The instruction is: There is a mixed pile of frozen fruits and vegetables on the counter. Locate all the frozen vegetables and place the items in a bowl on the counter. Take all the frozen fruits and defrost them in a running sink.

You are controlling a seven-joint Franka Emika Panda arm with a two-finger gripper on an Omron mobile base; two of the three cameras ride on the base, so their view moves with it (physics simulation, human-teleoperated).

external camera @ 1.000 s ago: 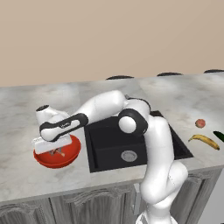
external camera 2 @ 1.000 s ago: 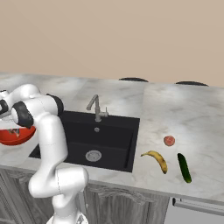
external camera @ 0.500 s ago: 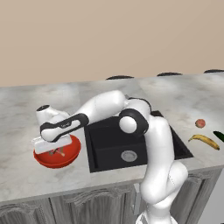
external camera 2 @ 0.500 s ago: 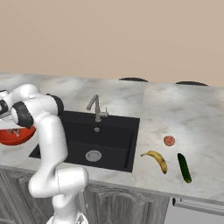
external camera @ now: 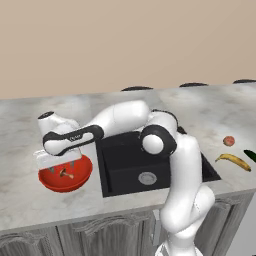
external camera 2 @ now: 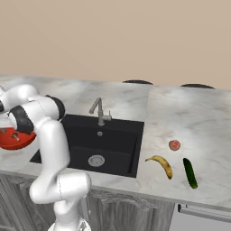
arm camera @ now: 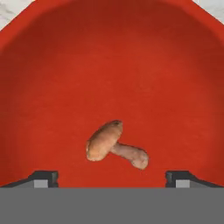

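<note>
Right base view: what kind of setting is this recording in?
A rendered kitchen, it seems: a marbled counter over grey cabinet doors, a black sink with a bent faucet, and loose produce such as a banana.

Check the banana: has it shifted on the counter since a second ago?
No. The banana lies in the same spot right of the sink, between it and the cucumber, below the red fruit, as before.

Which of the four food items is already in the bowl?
The mushroom: it lies on its side inside the red bowl. The banana, cucumber and small red fruit sit on the counter right of the sink.
</note>
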